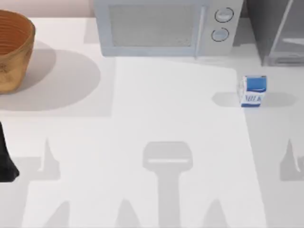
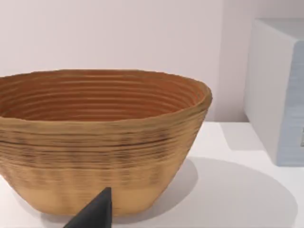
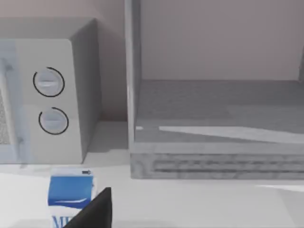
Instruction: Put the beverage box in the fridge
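The beverage box [image 1: 253, 91], a small white carton with a blue top and blue MILK lettering, stands upright on the table at the right, in front of the fridge [image 1: 280, 33]. In the right wrist view the box [image 3: 70, 197] sits low and close, with a dark fingertip [image 3: 97, 209] of my right gripper just beside it. Behind it the fridge [image 3: 213, 156] shows its grey inner floor and pale frame. My left arm [image 1: 5, 164] is parked at the table's left edge. A fingertip [image 2: 97, 211] of its gripper points at the basket.
A light-grey microwave [image 1: 161, 28] with two round knobs stands at the back centre, just left of the fridge. A woven brown basket [image 1: 12, 50] stands at the back left. Open white tabletop [image 1: 156, 123] lies between the arms.
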